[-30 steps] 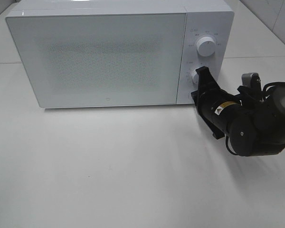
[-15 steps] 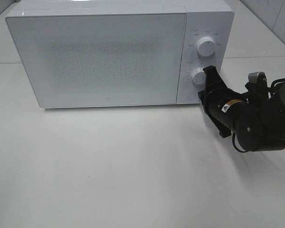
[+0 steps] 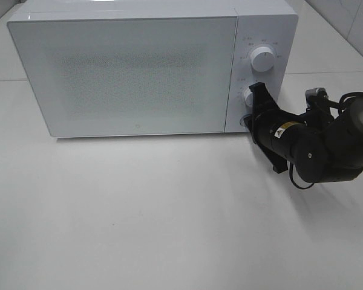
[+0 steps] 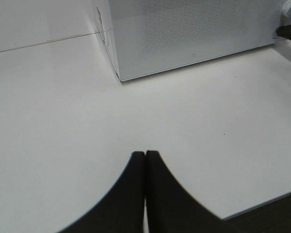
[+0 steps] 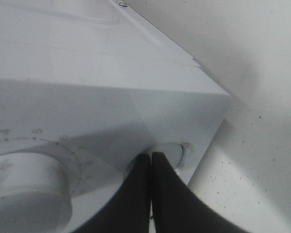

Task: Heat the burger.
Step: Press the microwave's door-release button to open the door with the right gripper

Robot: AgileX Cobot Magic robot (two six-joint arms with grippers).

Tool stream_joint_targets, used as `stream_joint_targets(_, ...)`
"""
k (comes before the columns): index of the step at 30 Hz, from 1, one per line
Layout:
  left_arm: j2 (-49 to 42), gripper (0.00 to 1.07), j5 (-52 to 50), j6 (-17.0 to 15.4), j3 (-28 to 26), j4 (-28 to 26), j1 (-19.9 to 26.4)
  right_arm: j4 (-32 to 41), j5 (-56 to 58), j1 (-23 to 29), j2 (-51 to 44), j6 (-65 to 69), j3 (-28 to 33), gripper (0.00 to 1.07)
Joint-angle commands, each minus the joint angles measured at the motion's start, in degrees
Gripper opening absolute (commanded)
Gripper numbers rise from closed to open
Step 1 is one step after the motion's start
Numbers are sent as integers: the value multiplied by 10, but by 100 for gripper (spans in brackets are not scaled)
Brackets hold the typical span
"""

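After it eased off, the right tool (image 5: 151, 155) rejoins the microwave (image 3: 139, 72)

Plain white tabletop (image 3: 139, 229), more plain white surface behind.

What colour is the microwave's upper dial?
White, matching the microwave body; the dial shows best in the exterior high view.

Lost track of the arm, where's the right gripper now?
In the exterior high view the right gripper is on the right, at the control panel of the microwave, shut fingertips at the round button below the lower knob.
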Motion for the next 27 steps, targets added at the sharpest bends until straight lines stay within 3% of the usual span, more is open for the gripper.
stream_joint_targets(1, -11, 0, -5, -2, 1, -6, 2, 3, -28, -2, -2, -19, -25, 0)
stream_joint_targets(27, -11, 0, -5, -2, 1, -6, 2, 3, -89, -2, 26, -15, -73, 0)
